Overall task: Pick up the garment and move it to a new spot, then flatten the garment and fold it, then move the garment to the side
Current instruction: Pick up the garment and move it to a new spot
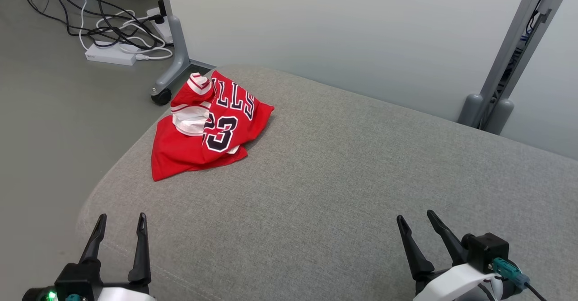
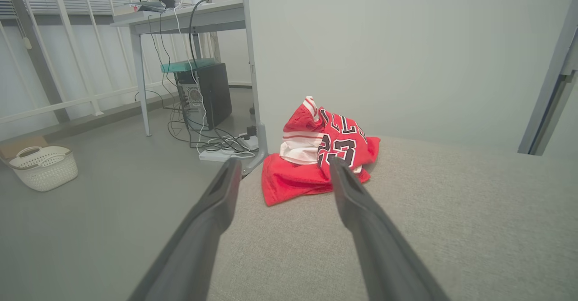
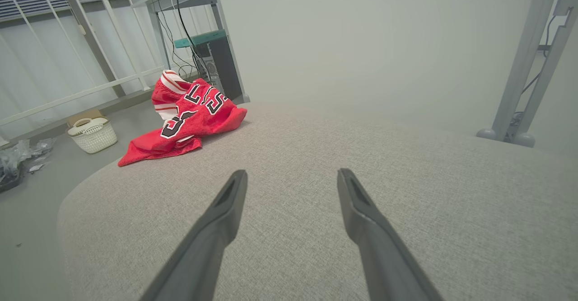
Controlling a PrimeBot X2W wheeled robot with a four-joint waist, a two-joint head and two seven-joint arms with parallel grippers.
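Note:
The garment (image 1: 205,131) is a red jersey with white trim and dark lettering, lying crumpled near the far left corner of a grey padded surface (image 1: 343,179). It also appears ahead in the left wrist view as the garment (image 2: 311,165) and to the upper left in the right wrist view as the garment (image 3: 180,120). My left gripper (image 1: 122,222) hovers open over the near left edge, well short of the jersey, with nothing between its fingers. Over the near right part of the surface, my right gripper (image 1: 415,217) is open and holds nothing.
A pale partition wall (image 1: 343,30) on metal legs with a caster (image 1: 161,96) stands behind the surface. Cables and a white power strip (image 1: 110,54) lie on the floor at far left. A white basket (image 2: 43,167) sits on the floor left of the surface.

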